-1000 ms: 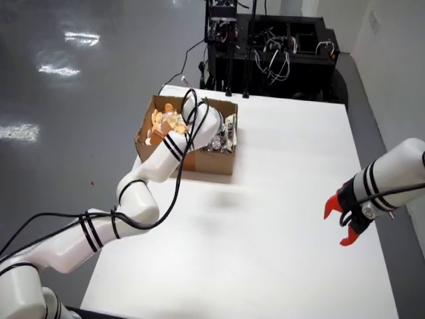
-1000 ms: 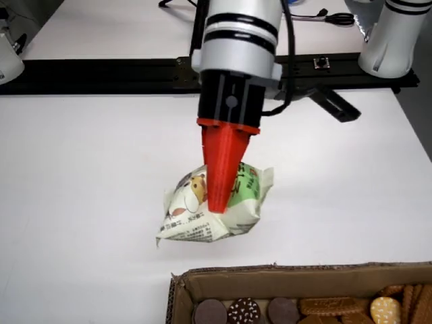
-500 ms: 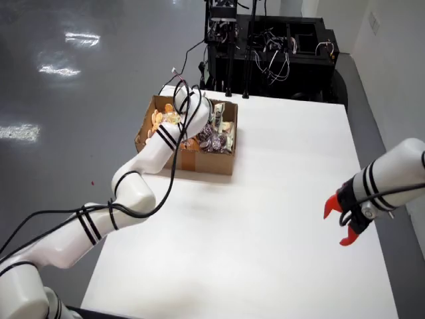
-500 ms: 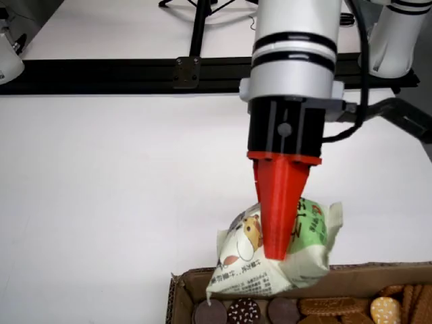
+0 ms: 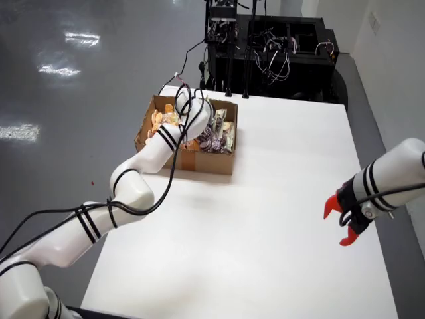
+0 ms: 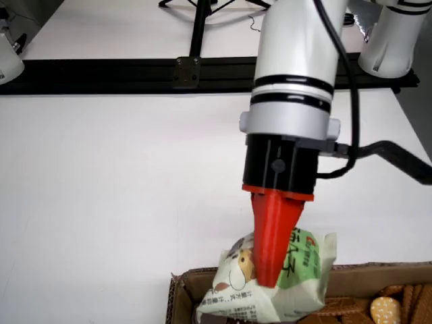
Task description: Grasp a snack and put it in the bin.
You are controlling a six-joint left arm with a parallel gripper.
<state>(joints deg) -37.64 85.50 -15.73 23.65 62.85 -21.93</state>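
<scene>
white arm reaching over cardboard box (image 5: 199, 159) at far edge of white table (image 5: 265, 232); red tool (image 6: 270, 273) clamped on green-and-white snack bag (image 6: 297, 283), held just above box rim in the close side view; cookies (image 6: 385, 307) inside box; second arm with red tool (image 5: 345, 222) idle at right in the high view.
</scene>
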